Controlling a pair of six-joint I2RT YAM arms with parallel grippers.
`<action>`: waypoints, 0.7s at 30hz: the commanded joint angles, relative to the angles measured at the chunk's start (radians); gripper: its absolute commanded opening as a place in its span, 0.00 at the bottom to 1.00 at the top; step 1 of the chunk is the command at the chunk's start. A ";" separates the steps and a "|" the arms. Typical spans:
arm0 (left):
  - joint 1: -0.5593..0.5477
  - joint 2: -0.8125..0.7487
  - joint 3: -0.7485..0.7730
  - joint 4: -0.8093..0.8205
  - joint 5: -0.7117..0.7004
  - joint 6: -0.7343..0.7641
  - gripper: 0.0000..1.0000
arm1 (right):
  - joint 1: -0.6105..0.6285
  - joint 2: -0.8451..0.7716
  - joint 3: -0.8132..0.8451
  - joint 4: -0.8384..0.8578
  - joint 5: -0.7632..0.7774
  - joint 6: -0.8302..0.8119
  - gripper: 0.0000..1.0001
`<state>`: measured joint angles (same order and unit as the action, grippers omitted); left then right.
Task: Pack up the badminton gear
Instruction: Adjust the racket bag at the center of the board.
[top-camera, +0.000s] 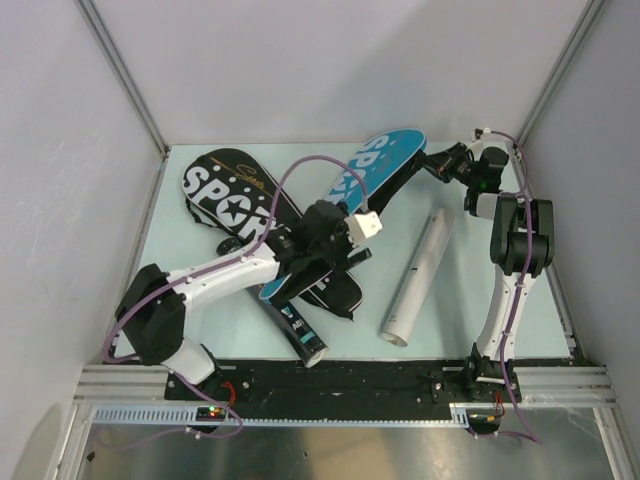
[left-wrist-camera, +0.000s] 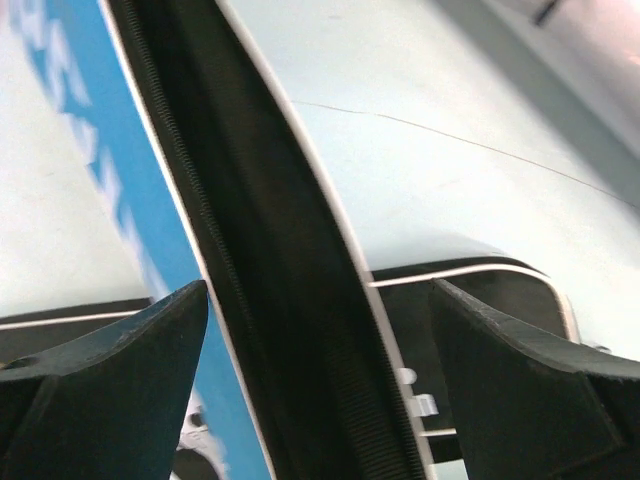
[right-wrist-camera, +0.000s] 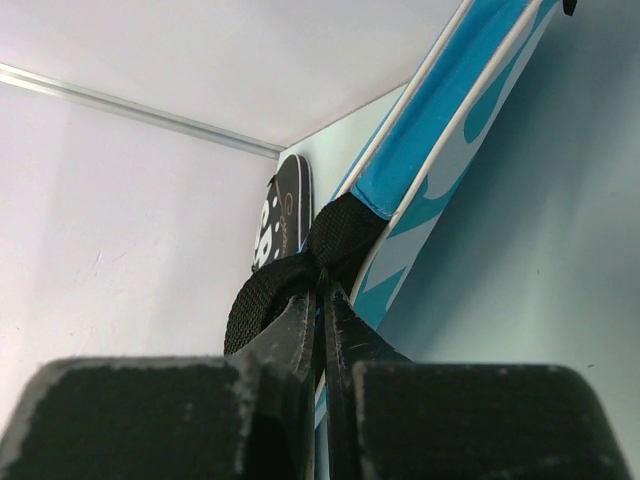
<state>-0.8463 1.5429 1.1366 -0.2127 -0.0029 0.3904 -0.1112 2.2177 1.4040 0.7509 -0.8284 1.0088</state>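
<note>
Far across the table (top-camera: 455, 300), my right gripper (right-wrist-camera: 322, 300) pinches the blue cover (top-camera: 385, 165) by its strap (right-wrist-camera: 262, 298). My left gripper (left-wrist-camera: 320, 300) gapes wide.

A pale green table (top-camera: 450, 300) sits boxed in by plain white walls (top-camera: 320, 70) with aluminium corner rails (top-camera: 122, 75).

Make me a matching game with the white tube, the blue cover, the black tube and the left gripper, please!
Things:
1. white tube
2. blue cover
3. black tube
4. left gripper

Clues:
A. open wide
B. its strap is pinched by the right gripper
C. lying by itself on the right side
D. nearest the front

Pairs: 1-C, 2-B, 3-D, 4-A
</note>
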 joint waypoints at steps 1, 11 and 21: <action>-0.079 0.025 -0.037 0.021 0.033 0.000 0.92 | -0.006 -0.041 -0.010 0.079 -0.019 0.025 0.00; -0.133 0.155 -0.028 0.036 -0.247 0.009 0.87 | -0.005 -0.043 -0.021 0.086 -0.016 0.040 0.00; -0.223 0.144 -0.067 0.212 -0.545 0.072 0.90 | -0.010 -0.037 -0.023 0.101 -0.024 0.056 0.00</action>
<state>-1.0298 1.7222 1.0863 -0.1478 -0.3679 0.4122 -0.1162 2.2177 1.3800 0.7712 -0.8284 1.0470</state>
